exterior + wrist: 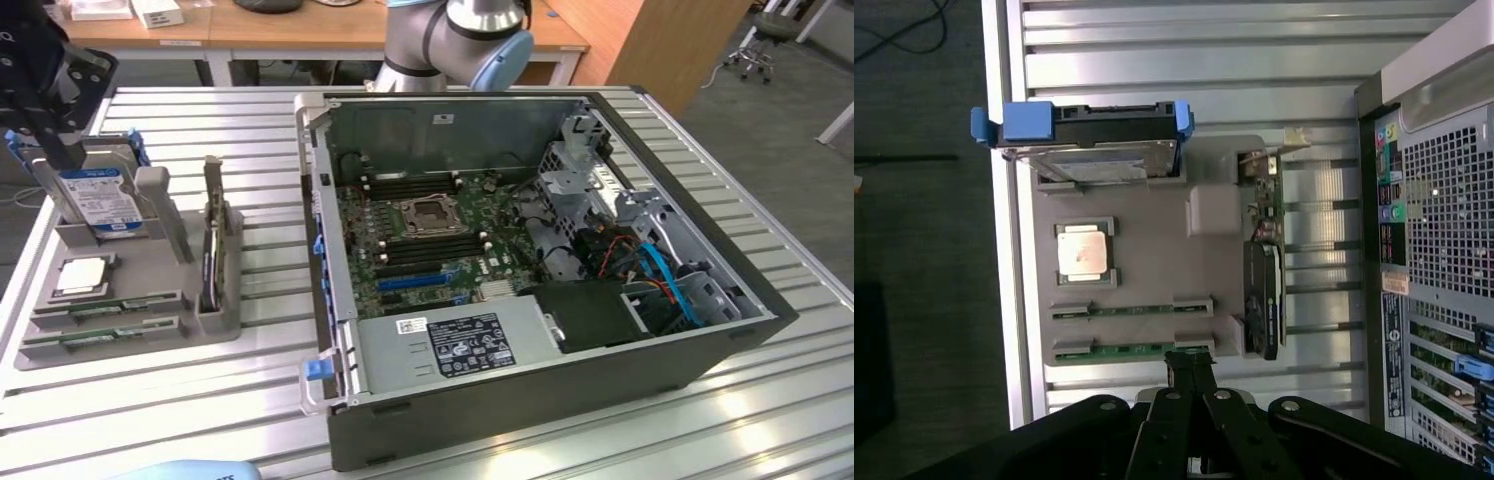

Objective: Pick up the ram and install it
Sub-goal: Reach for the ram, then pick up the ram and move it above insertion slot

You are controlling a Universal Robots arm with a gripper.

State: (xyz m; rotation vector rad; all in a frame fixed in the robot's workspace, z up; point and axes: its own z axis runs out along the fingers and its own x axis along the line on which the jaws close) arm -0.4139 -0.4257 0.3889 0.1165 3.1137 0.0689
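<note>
Ram sticks [1131, 309] green; holder tray [1154, 265] grey; hard drive [1099, 160] silver, label [103, 195] blue; hand [1190, 360] black.

**Nearer ram [1129, 349] and farther ram [1129, 309] standing on edge past the fingers [1199, 375]**

The nearer ram, a long, thin green strip carrying small dark chips, is standing on edge and running crosswise to the fingers, with one end sitting just beyond their tips. The farther ram is standing parallel to it, one step further from the fingers, looking alike and staying just apart. Neither stick is being gripped.
</note>
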